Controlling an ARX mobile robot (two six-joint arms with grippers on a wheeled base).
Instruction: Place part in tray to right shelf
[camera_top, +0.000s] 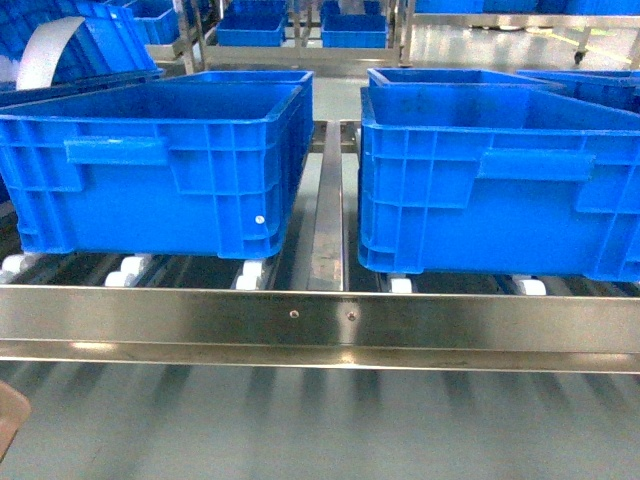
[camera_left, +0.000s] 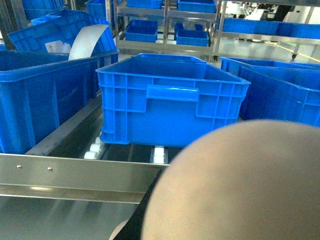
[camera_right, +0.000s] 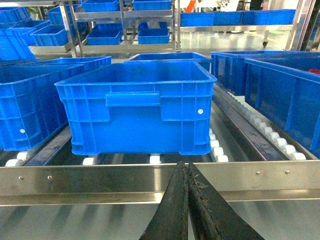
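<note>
The right hand (camera_right: 187, 200) shows at the bottom of its wrist view as two dark fingers (camera_right: 172, 210) pressed together along their length, with nothing between them, pointing far-ward at the shelf. The left hand cannot be made out: in the left wrist view a large, blurred beige rounded surface, apparently the cream plastic scoop-shaped tray (camera_left: 240, 185), fills the near right corner and hides whatever holds it, so I cannot tell how that hand stands. A small brownish-beige edge (camera_top: 8, 425) also shows at the near left corner of the head view.

Just beyond the right hand runs the shiny stainless-steel right shelf (camera_right: 100, 180), its long flat front rail crossing each view, with a central divider rail (camera_top: 327, 210) and small white rollers (camera_top: 125, 270) behind it. On the rollers stand two large blue open-topped plastic crates, the left crate (camera_top: 160, 165) and the right crate (camera_top: 500, 175), one on each side of the divider and apart from each other. More blue crates (camera_right: 120, 35) sit on steel racks far behind.

The small bright-blue part is not visible in any view.
</note>
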